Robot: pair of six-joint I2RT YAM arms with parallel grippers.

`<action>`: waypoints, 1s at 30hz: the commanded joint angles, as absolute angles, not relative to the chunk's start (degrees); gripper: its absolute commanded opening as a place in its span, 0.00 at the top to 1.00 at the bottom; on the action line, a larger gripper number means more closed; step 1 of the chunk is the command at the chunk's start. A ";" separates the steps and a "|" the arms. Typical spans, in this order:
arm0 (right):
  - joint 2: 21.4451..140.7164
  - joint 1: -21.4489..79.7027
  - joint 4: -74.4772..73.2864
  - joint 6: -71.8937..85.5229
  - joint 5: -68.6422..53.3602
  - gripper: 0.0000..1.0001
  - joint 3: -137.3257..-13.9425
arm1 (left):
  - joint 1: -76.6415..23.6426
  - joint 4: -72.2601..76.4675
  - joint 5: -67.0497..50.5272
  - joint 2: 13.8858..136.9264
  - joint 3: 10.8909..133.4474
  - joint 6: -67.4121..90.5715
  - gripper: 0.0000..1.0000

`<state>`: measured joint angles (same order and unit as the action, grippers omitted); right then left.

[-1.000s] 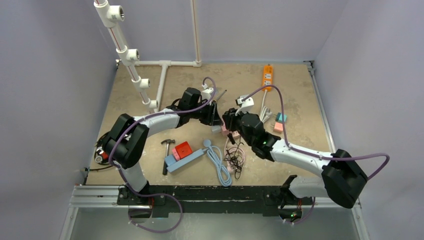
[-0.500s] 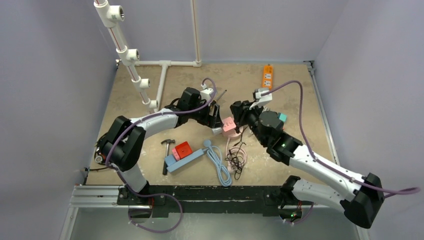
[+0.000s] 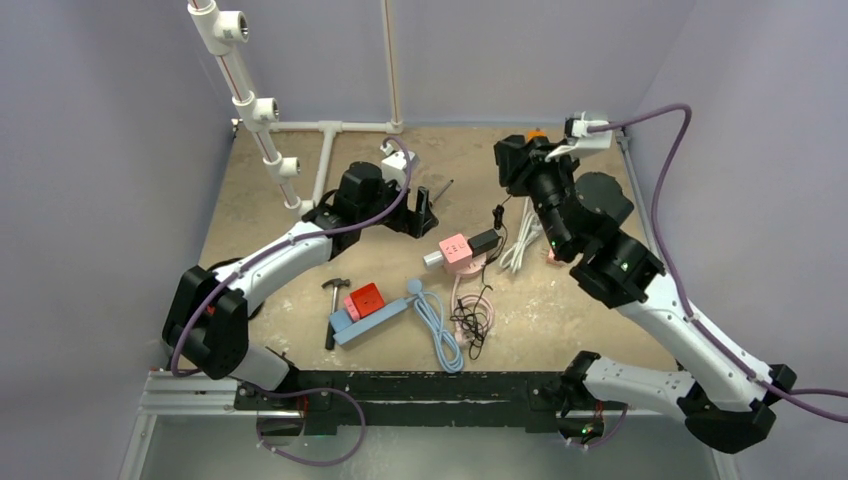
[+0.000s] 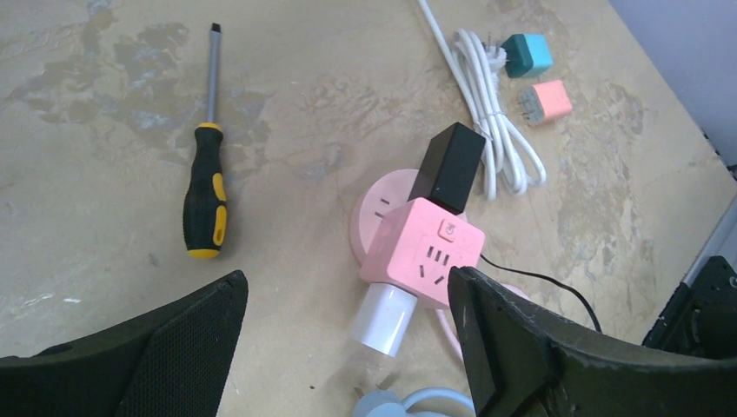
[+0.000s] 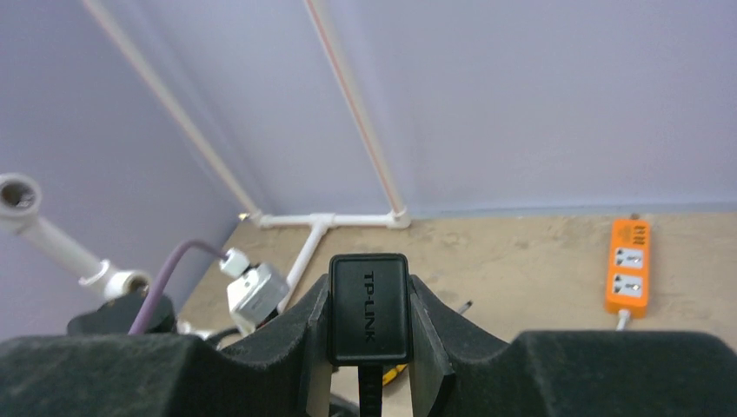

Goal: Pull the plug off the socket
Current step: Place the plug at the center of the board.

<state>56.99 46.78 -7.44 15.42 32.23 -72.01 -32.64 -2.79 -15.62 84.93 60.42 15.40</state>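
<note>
The right gripper (image 3: 508,165) is hanging high in the air over the far right part of the desk (image 3: 290,215). Its jaws are clenched on the black plug (image 5: 368,321). In the right wrist view the plug's long side is running along the fingers (image 5: 304,334). Its flat top end is pointing out past the tips, toward the back wall. The letters TP-LINK are running along the long side too. A thin black cord is coming out of its lower end, back toward the wrist. The orange power strip (image 5: 627,276) is lying on the desk far below and to the right.

The pink socket (image 4: 426,252) is a cube, and it is sitting on the desk near the middle. A black block (image 4: 448,165) is sticking out of one side of it and pointing away toward the far right. A white plug (image 4: 385,317) is sticking out of the other side and pointing the other way.

The left gripper (image 4: 346,282) is hovering just beside the pink socket, on its far left side. Its jaws are wide apart and are grasping nothing.

A screwdriver (image 4: 205,204) is lying left of the socket with its metal tip pointing away. A coiled white cord (image 4: 495,122) is lying to the right, near a teal charger (image 4: 527,54) and a small pink charger (image 4: 550,102).
</note>
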 commanded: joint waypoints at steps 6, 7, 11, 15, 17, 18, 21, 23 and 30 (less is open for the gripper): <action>65.94 32.24 -10.84 12.98 31.72 1.00 -77.06 | -32.34 -3.08 -12.74 82.39 59.42 15.82 0.14; 66.26 30.51 -10.43 13.34 31.20 1.00 -76.28 | -32.32 -3.08 -12.84 82.07 59.15 15.86 0.14; 67.24 24.38 -9.66 16.16 33.20 1.00 -72.15 | -32.34 -2.99 -13.13 81.23 58.63 16.06 0.14; 67.00 17.54 -8.09 18.82 33.82 1.00 -65.40 | -32.34 -2.99 -13.98 81.12 58.65 16.56 0.14; 67.09 13.55 -5.74 19.65 31.93 1.00 -61.89 | -32.47 -2.78 -14.59 81.20 58.47 16.88 0.14; 67.47 12.04 -4.80 19.95 30.67 1.00 -60.34 | -32.62 -2.67 -14.81 81.28 58.45 16.99 0.14; 69.59 9.22 -2.19 20.46 27.49 1.00 -56.30 | -33.15 -2.71 -14.63 81.47 58.38 17.03 0.14; 71.64 8.34 -0.82 20.64 26.68 1.00 -54.50 | -33.75 -2.71 -14.51 81.47 58.34 16.82 0.14; 78.62 7.00 1.22 22.98 23.73 1.00 -52.30 | -34.93 -3.47 -13.05 81.93 58.50 15.94 0.14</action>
